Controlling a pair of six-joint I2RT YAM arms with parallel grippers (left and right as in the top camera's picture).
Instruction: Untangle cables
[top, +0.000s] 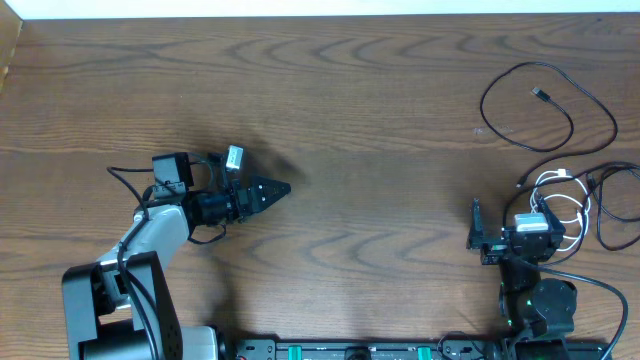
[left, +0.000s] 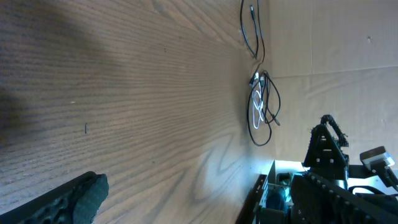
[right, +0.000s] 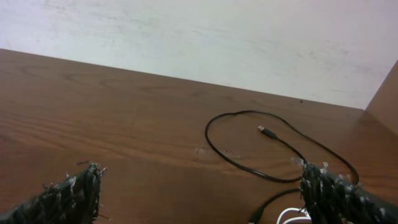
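Across centre frame, wooden table (top: 380, 120), broad open room between arms. Lower left, left gripper (top: 272, 190); lower right, right gripper (top: 476, 226); both spread wide, holding nothing. Right edge, cables (top: 540, 95): black loop apart from tangle around white cable (top: 560, 177); tangle nearly cropped from right wrist view.

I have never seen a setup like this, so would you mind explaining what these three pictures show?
Two robot arms sit at a wooden table. One picture looks down from above; the other two come from cameras on the wrists. Each arm ends in a two-finger end effector: the left end effector and the right end effector both stand open and hold nothing. Toward the right lie a looped black cable and, nearer the right arm, a tangle of white and black cables.
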